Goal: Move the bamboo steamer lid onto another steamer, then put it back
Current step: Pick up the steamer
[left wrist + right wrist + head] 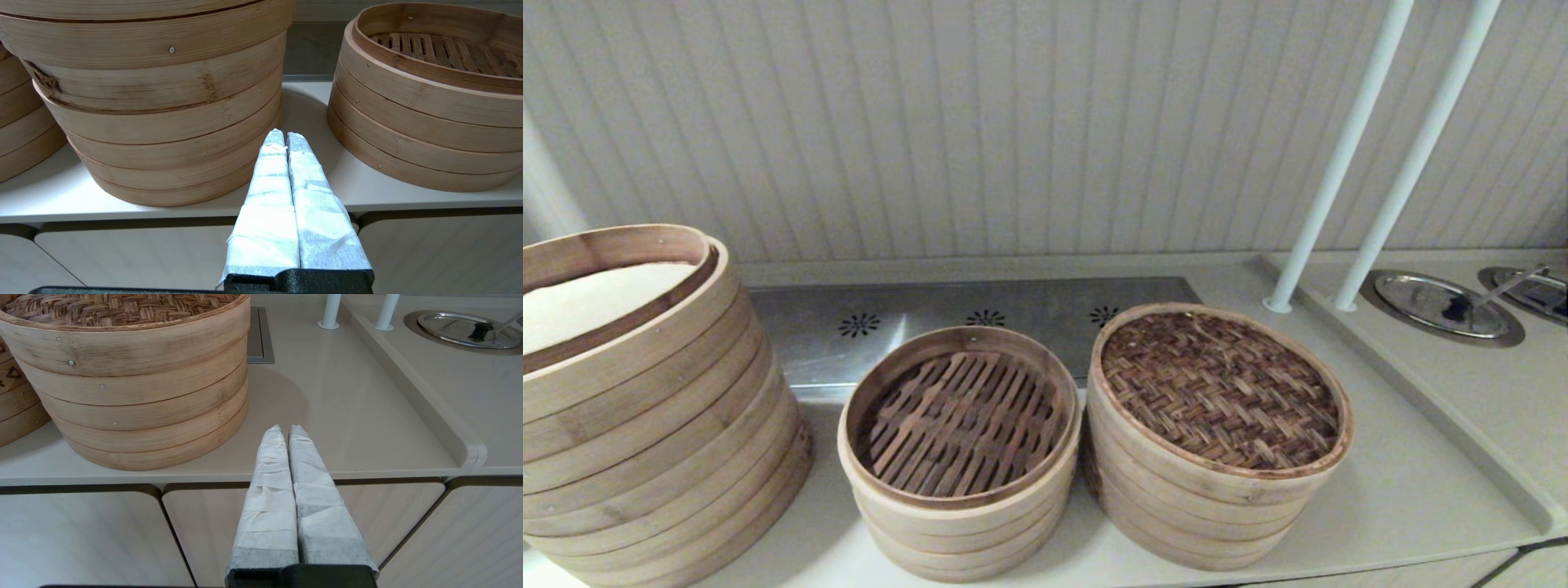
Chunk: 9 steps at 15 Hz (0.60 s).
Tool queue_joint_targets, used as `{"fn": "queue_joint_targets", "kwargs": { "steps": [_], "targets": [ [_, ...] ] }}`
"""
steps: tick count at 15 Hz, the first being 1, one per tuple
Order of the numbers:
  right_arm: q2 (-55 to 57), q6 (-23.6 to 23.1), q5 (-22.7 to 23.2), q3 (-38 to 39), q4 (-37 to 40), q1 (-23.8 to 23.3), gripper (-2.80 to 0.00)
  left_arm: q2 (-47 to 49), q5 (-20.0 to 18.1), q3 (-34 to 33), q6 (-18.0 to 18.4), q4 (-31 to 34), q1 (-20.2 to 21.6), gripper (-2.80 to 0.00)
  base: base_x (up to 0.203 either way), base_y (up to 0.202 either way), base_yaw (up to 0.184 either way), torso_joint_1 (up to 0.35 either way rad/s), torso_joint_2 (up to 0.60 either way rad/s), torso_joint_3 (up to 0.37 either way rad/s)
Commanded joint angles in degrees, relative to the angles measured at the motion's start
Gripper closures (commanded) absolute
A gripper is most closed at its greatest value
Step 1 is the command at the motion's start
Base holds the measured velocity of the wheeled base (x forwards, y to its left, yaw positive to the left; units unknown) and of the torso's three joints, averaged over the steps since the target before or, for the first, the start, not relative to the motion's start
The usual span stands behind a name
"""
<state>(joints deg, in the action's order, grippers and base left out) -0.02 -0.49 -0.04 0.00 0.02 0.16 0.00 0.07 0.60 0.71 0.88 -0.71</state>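
Note:
The bamboo steamer lid [1219, 388], brown herringbone weave in a pale band, lies flat on the medium steamer [1192, 514] of stacked pale bands at the right; that steamer's inside is hidden under it. The right wrist view shows the lid [118, 308] and this steamer [139, 404] too. My right gripper [285, 428] is shut and empty, out in front of the counter edge, right of that steamer. My left gripper [285, 134] is shut and empty, level with the gap between the two other steamers. Neither gripper shows in the head view.
An uncovered slat-floored steamer [964, 510] stands in the middle, a much larger steamer [645, 408] at the left. Behind them lies a steel vent plate [980, 318]. Two white poles [1339, 163] and a raised ledge with steel covers [1441, 304] stand at the right.

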Motion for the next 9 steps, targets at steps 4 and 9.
{"fn": "queue_joint_targets", "kwargs": {
  "steps": [4,9],
  "targets": [
    [0.11,0.14,0.04,0.00,-0.02,0.02,0.00,0.09,0.01,0.02,0.00,0.00,0.00,0.00,0.000,0.000,0.000,0.000,0.00,0.000],
    [0.23,-0.48,-0.31,-0.68,0.41,-0.07,0.00,0.09,0.01,0.02,0.00,0.00,0.00,0.00,0.000,0.000,0.000,0.000,0.00,0.000]
  ]
}}
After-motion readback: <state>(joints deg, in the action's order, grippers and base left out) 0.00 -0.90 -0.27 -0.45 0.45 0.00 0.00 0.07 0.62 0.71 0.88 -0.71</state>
